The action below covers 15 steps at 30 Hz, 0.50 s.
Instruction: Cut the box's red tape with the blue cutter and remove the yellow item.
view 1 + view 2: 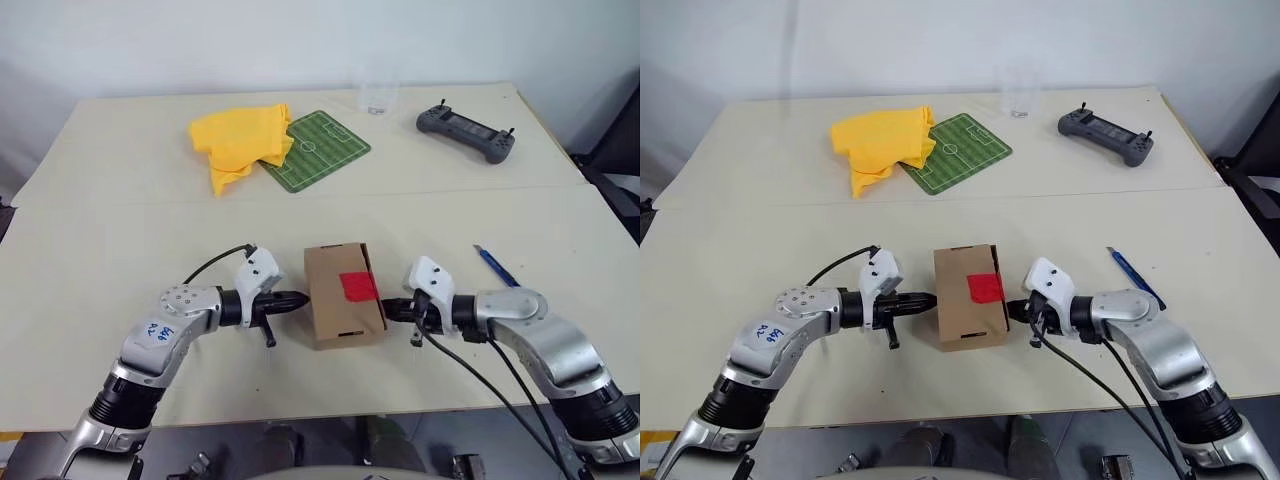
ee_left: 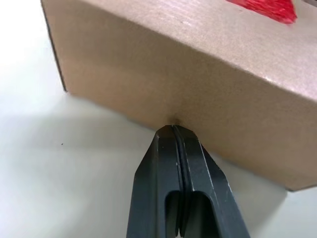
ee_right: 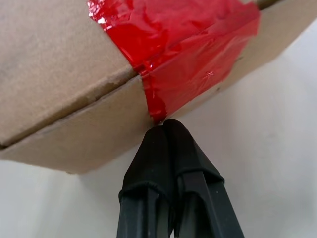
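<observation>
Your left gripper (image 2: 173, 130): fingers pressed together, holding nothing, tips touching the box's (image 1: 335, 275) left side wall. Arm reaches in from the near left, forearm angled toward the middle, gripper tilted slightly down.

Your right gripper (image 3: 163, 124): fingers together, empty, tips against the box's right side just below the red tape (image 3: 178, 54). Arm mirrors the left from the near right.

Box: brown carton lying flat near the table's (image 1: 120, 250) front edge, between your two grippers; flaps closed, contents hidden. Tape sits on top toward the right edge and folds down over the seam onto the right wall.

Cutter (image 1: 495, 266): blue, lying on the table to the right of the box, beyond your right arm, apart from both grippers.

Far side of table: yellow cloth (image 1: 240, 145) crumpled, overlapping a green field-pattern mat (image 1: 320, 150); clear cup (image 1: 378, 97); grey controller (image 1: 466, 132) at the far right.
</observation>
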Tool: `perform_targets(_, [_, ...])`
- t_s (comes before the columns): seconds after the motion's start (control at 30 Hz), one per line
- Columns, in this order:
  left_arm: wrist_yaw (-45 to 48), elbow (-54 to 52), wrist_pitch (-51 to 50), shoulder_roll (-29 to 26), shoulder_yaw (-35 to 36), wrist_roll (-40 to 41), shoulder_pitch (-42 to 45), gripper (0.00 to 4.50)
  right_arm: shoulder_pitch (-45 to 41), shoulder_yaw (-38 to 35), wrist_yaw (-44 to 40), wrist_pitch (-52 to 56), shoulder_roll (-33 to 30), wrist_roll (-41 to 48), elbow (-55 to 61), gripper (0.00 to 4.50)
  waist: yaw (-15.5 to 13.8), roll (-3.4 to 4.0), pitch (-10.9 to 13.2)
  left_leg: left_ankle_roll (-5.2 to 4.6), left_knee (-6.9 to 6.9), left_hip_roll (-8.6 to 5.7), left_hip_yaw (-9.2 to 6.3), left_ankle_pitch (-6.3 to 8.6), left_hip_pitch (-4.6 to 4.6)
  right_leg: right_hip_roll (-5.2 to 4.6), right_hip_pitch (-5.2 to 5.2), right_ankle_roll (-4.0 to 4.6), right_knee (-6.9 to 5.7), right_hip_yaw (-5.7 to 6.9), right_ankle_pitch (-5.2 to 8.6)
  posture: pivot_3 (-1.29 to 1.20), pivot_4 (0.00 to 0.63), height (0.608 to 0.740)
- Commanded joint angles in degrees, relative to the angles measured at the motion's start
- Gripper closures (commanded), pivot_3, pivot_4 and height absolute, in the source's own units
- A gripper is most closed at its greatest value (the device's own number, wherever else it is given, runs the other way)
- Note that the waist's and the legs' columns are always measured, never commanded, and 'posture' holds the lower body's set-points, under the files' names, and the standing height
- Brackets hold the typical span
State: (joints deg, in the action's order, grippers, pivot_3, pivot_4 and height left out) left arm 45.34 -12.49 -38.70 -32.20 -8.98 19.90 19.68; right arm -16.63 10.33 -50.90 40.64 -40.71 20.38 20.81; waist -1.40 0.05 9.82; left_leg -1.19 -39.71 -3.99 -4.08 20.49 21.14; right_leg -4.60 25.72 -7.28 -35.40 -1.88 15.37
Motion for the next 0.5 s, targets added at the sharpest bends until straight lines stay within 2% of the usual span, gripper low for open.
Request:
perform_targets(0.03, [0.55, -2.25, 0.32, -0.37, 1.19, 0.95, -0.51, 4.50, 0.74, -2.59, 1.68, 3.72, 0.44, 3.06, 5.19, 4.46, 0.01, 0.00, 0.00, 0.00, 0.00, 0.01, 0.00, 0.00, 0.00, 0.00, 0.00, 0.00, 0.00, 0.00, 0.00, 0.00, 0.150, 0.740])
perform_targets(0.13, [1.31, -3.08, -0.86, -1.60, 1.05, 1.30, -0.99, 4.50, 1.63, -4.22, 1.97, 4.25, -1.56, 2.76, 5.16, 4.46, 0.01, 0.00, 0.00, 0.00, 0.01, 0.03, -0.01, 0.00, 0.00, 0.01, 0.01, 0.00, 0.00, 0.00, 0.00, 0.00, 0.150, 0.740])
perform_targets(0.23, [6.61, -3.97, -1.10, -7.34, 1.29, 1.70, -1.84, 4.50, 3.33, -9.58, 0.27, 7.10, -6.26, 5.05, 6.22, 4.46, -0.02, 0.00, 0.00, -0.01, 0.01, 0.00, 0.00, 0.01, 0.01, 0.00, 0.00, 0.00, 0.01, -0.01, 0.00, 0.00, 0.150, 0.740])
perform_targets(0.27, [9.13, -3.74, -0.22, -9.80, 2.04, 2.07, -2.19, 4.50, 3.40, -12.24, 0.57, 9.82, -6.72, 7.52, 7.21, 4.30, 0.01, 0.00, 0.00, -0.02, 0.02, 0.00, 0.00, 0.01, 0.01, 0.00, 0.00, 0.00, 0.02, -0.02, 0.00, 0.00, 0.150, 0.740])
perform_targets(0.33, [14.38, -1.93, 2.76, -13.28, 4.92, 4.18, -1.56, 4.50, 2.23, -18.29, 1.44, 18.53, -7.73, 14.09, 9.11, 3.90, 0.04, 0.00, 0.00, -0.02, 0.07, 0.04, -0.01, 0.01, 0.00, 0.00, 0.00, 0.01, 0.09, -0.05, 0.01, 0.00, 0.150, 0.740])
perform_targets(0.4, [19.51, -0.72, 4.09, -14.68, 7.84, 8.16, 0.63, 4.50, -1.01, -23.32, 3.39, 30.07, -8.11, 20.22, 10.03, 3.21, 0.07, 0.00, 0.01, -0.01, 0.08, 0.12, -0.01, 0.01, 0.00, 0.02, -0.01, 0.04, 0.29, -0.07, 0.02, 0.00, 0.150, 0.740])
perform_targets(0.47, [22.51, -0.61, 4.23, -14.32, 9.35, 11.40, 2.93, 4.50, -5.59, -27.06, 5.79, 43.64, -6.59, 24.42, 10.41, 2.47, 0.02, 0.00, 0.00, 0.02, 0.07, 0.15, -0.07, 0.00, 0.01, 0.00, -0.04, 0.09, 0.32, -0.08, 0.00, 0.00, 0.150, 0.740])
perform_targets(0.5, [23.47, -0.67, 4.47, -13.13, 9.03, 12.52, 4.64, 4.50, -7.00, -25.70, 8.89, 48.33, -9.88, 29.97, 7.33, 2.16, 0.02, 0.00, 0.00, 0.02, 0.07, 0.15, -0.08, 0.00, 0.00, 0.00, -0.07, 0.09, 0.34, -0.09, 0.00, 0.00, 0.150, 0.740])
